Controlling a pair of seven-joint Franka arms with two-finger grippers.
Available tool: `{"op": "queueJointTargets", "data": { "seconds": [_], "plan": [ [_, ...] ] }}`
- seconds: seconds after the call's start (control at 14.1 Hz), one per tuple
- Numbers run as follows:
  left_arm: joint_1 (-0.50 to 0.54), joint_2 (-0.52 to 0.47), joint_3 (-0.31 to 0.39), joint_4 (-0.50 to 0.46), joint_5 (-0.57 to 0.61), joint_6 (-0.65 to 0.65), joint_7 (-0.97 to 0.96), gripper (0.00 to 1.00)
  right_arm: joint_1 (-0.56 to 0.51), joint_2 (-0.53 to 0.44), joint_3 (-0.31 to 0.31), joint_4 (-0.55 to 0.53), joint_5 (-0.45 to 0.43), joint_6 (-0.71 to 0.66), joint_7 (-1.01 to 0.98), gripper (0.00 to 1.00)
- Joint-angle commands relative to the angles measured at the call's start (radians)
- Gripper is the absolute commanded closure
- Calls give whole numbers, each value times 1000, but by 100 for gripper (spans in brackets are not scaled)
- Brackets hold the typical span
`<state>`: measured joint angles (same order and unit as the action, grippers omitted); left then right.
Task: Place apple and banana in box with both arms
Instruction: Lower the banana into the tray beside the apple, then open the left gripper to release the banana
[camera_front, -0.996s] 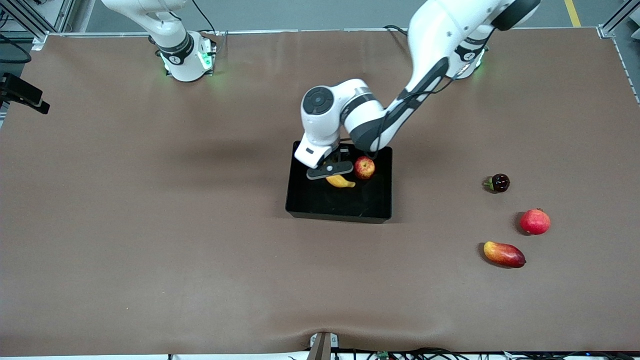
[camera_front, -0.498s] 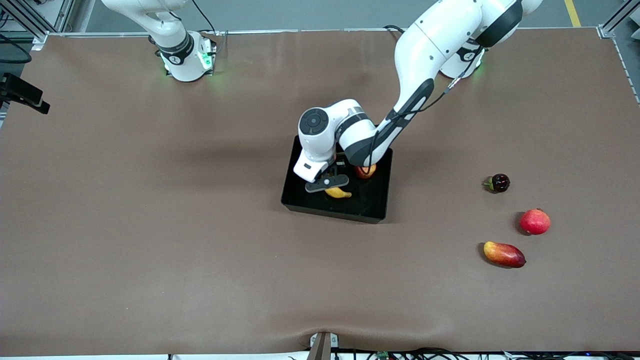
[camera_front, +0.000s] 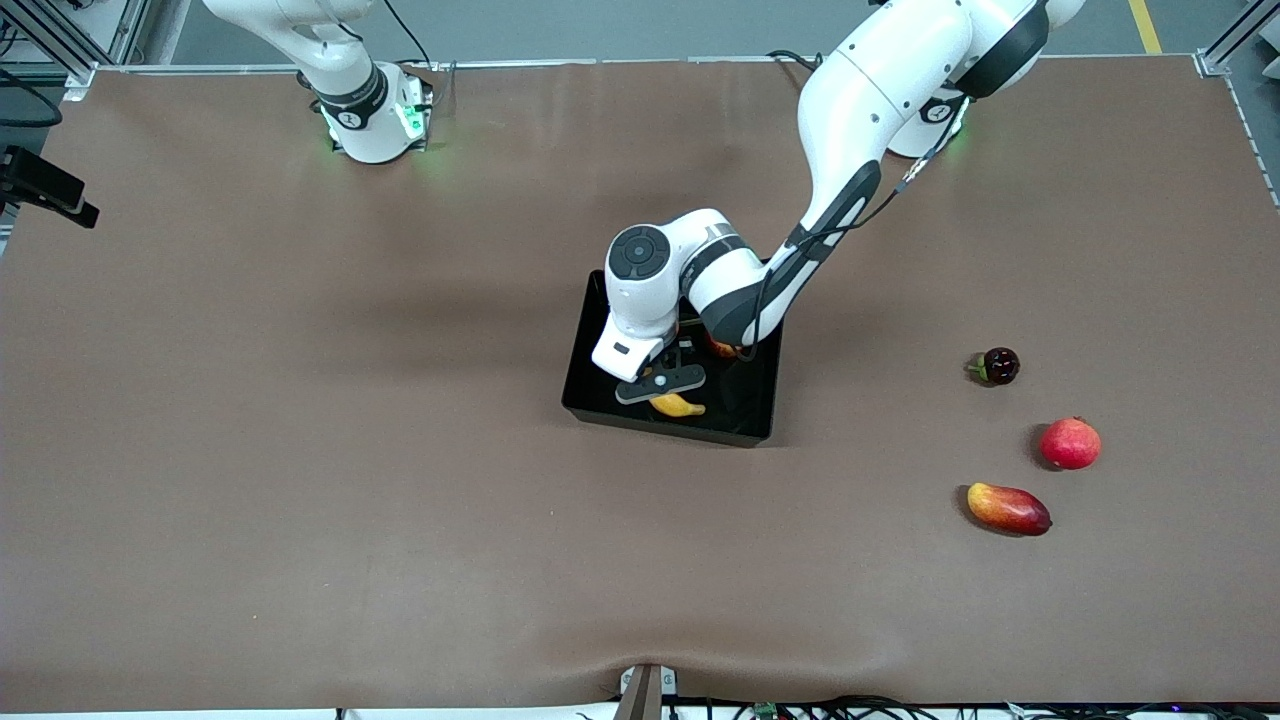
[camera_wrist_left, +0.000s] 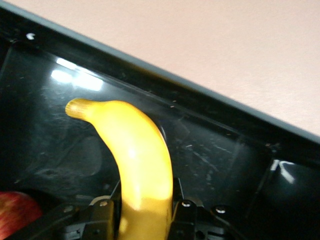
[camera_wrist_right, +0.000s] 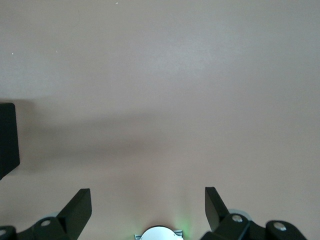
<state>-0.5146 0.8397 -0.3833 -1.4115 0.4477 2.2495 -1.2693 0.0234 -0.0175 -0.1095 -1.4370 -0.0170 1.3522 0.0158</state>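
Observation:
The black box (camera_front: 590, 345) sits mid-table, slightly skewed. My left gripper (camera_front: 662, 384) is inside it, shut on the yellow banana (camera_front: 679, 405), which it holds low over the part of the box floor nearest the front camera. In the left wrist view the banana (camera_wrist_left: 140, 155) runs out from between the fingers (camera_wrist_left: 184, 212) toward the box wall (camera_wrist_left: 200, 102). The apple (camera_front: 722, 349) lies in the box, mostly hidden under the left arm; its red edge also shows in the left wrist view (camera_wrist_left: 15, 212). My right gripper (camera_wrist_right: 145, 207) is open and empty over bare table, at the far left edge of the front view.
Three other fruits lie toward the left arm's end of the table: a small dark round fruit (camera_front: 998, 366), an evenly red round fruit (camera_front: 1070, 444) and a red-yellow mango (camera_front: 1008, 509). The right arm waits by its base (camera_front: 370, 120).
My left gripper moved with the banana toward the box's wall nearest the front camera. The box turned and slid slightly. The arm now covers most of the apple.

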Motion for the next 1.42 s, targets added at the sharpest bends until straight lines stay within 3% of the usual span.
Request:
{"op": "queueJointTargets", "data": {
  "seconds": [0.0,0.36,0.43,0.64,0.78,1.0,1.35],
  "plan": [
    [-13,15,6,16,3,62,-8,100,-17,7,11,13,-15,-11,0,0],
    [-18,67,11,16,14,94,-7,96,-17,7,11,15,-14,-10,0,0],
    [-19,71,11,16,14,94,-7,82,-17,7,11,15,-14,-10,-2,0],
    [-18,53,24,14,16,93,-22,0,-16,7,11,15,-14,-10,-2,0],
    [-4,-5,24,14,16,70,-24,0,-13,7,11,15,-14,-10,-2,0],
    [83,-160,11,14,3,-100,16,0,-4,2,19,15,-12,-11,-3,0],
    [295,-420,-9,13,-193,-353,344,0,0,1,17,12,-5,-25,-7,0]
  ]
}}
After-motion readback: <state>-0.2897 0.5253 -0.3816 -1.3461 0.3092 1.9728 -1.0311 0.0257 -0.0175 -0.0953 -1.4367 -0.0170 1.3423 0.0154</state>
